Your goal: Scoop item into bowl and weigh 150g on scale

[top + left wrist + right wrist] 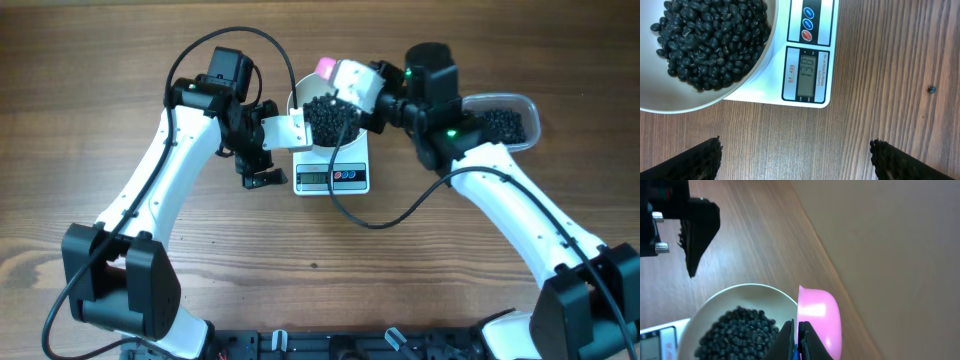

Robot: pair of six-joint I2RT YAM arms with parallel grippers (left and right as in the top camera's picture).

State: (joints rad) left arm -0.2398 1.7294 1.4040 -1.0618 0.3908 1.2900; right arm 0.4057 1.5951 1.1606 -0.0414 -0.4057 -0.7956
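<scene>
Glossy black beans (705, 40) gleam in the smooth white bowl (670, 95); scale (771, 80) looks sleek plastic, pink scoop (820, 320) smooth plastic too, desk (880, 60) matt grained wood.

The round white bowl (660, 97) of small black beans (710, 40) stands on the flat white rectangular scale (810, 50); right of the scale lies the clear plastic tub (530, 112).

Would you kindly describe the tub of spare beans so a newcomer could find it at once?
On the wooden table, find the white scale in the middle, carrying a round white bowl. The tub lies to its right in the overhead view, partly hidden by the right arm; it alone is clear and rounded-rectangular.
</scene>
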